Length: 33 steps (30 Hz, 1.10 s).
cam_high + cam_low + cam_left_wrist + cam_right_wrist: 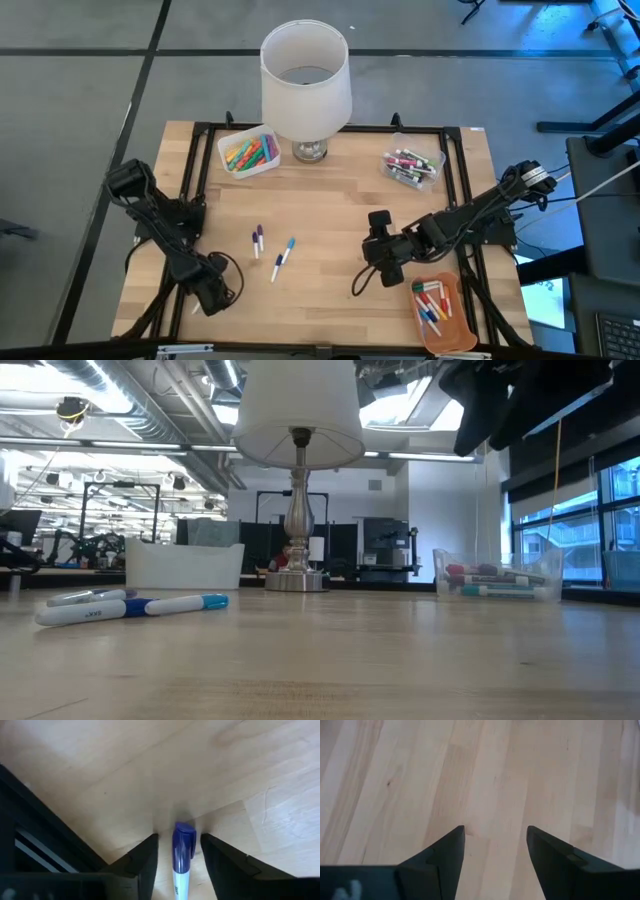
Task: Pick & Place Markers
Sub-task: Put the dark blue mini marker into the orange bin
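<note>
two dark arms work over a pale, fine-grained wooden table with a black metal frame around it. the left claw sits near the table's front left corner, its two fingers apart with visible gaps either side of one white-barrelled marker with a blue cap lying between them; the fingers do not press it. the right claw hovers just beside the orange tray, its two blunt wedge-shaped fingers apart over bare wood, nothing between them.

loose on the wood between the two claws lie four slim markers: two purple-capped markers and, just beside them toward the right claw, two blue-tipped markers, all white cylinders.

there are three containers. a white rounded bin holds a heap of orange, yellow and green markers, too many to count. a clear plastic box holds green, pink and dark markers, also too packed to count. an orange tray right next to the right claw holds roughly half a dozen red, blue and white markers.

one lamp with a smooth white drum shade and a turned silvery base stands between the bin and the box, well away from both claws.
</note>
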Tool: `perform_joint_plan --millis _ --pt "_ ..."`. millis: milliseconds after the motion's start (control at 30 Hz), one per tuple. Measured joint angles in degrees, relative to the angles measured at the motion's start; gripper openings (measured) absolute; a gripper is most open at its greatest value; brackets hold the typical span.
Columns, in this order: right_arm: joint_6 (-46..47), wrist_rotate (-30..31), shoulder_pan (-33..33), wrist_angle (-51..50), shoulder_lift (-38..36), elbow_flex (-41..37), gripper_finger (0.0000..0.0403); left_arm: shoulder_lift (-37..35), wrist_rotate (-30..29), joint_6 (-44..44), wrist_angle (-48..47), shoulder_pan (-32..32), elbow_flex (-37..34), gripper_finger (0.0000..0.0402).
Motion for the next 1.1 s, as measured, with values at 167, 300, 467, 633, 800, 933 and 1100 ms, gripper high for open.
perform_joint_plan --millis 167,300,467,633,800,933,1100 --pt "-0.63 0.00 0.00 0.13 0.00 0.00 0.0212 0.83 -2.45 2.17 -4.71 1.83 3.56 0.0082" --pt "-1.11 0.02 0.00 0.55 0.00 0.00 0.0212 0.85 -7.90 5.94 -7.97 4.58 6.07 0.0026" --pt "0.34 0.04 0.00 2.29 0.00 0.00 0.0212 1.06 -16.72 12.68 -7.94 7.26 9.29 0.0027" --pt "1.42 0.82 0.00 2.64 0.00 0.00 0.0212 0.99 -27.96 21.11 -8.17 10.30 12.38 0.0043" --pt "5.42 4.37 -0.96 19.55 0.12 -4.93 0.0212 0.93 -42.41 31.22 -8.11 14.32 15.14 0.0029" --pt "5.92 -1.52 -4.00 47.23 0.24 -16.15 0.0212 0.84 -61.00 39.07 -2.85 16.48 15.87 0.0031" --pt "6.41 -9.45 -9.59 77.63 1.36 -28.86 0.0212 1.03 -74.57 44.77 9.37 18.05 15.87 0.0038"
